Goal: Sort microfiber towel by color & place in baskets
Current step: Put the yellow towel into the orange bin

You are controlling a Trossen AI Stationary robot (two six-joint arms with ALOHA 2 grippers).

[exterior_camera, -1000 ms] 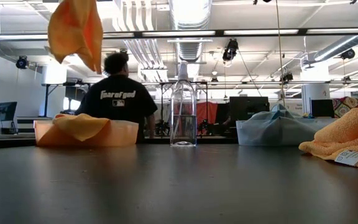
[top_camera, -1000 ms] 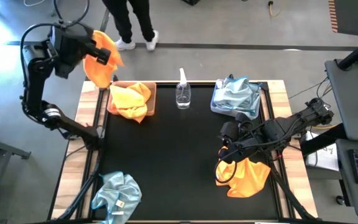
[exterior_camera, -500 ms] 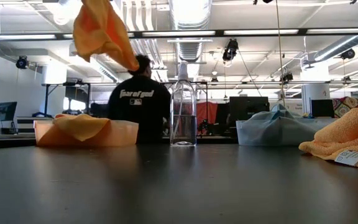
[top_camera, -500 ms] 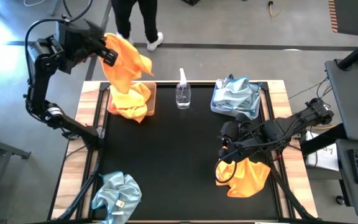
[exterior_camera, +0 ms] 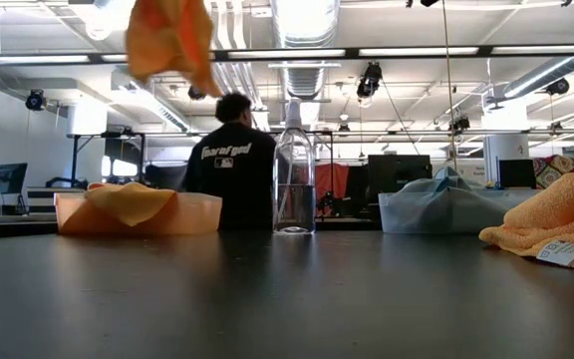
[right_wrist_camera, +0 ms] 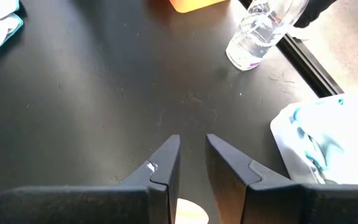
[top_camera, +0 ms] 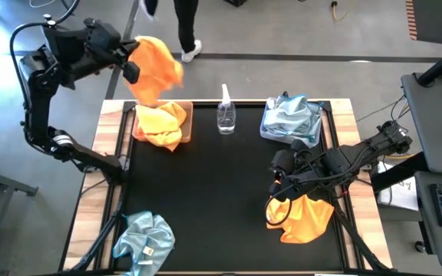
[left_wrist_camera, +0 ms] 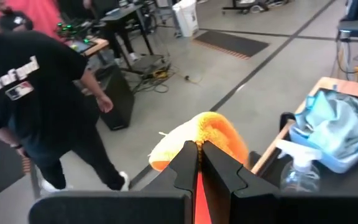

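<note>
My left gripper [top_camera: 134, 67] is raised high beyond the table's far-left corner and is shut on an orange towel [top_camera: 158, 65], which also shows as an orange towel [exterior_camera: 172, 38] near the top of the low view. Below it the tan basket [top_camera: 189, 109] holds another orange towel [top_camera: 159, 125]. The grey-blue basket [top_camera: 296, 124] holds pale blue towels [top_camera: 291, 119]. A pale blue towel [top_camera: 144, 239] lies at the near-left edge. My right gripper [top_camera: 276, 184] waits, slightly open, at the far-left edge of an orange towel [top_camera: 304, 218] lying near right. My left gripper pinches a bunched part of the orange towel [left_wrist_camera: 199, 138] between its two fingers, which point toward the table's right. The towel is lifted clear and hangs past the fingertips, above the tan basket's far-left part; one layer or several, I cannot tell.
A clear spray bottle [top_camera: 225, 115] stands upright between the two baskets at the far edge. A person [exterior_camera: 229, 165] stands beyond the far edge, behind the tan basket. The black mat's middle [top_camera: 213, 192] holds nothing.
My left gripper has carried the orange towel toward the table's right, from beside the far-left corner to above the tan basket, and a little up. The hanging towel has swung along with it. The person behind the table has walked to the right.
</note>
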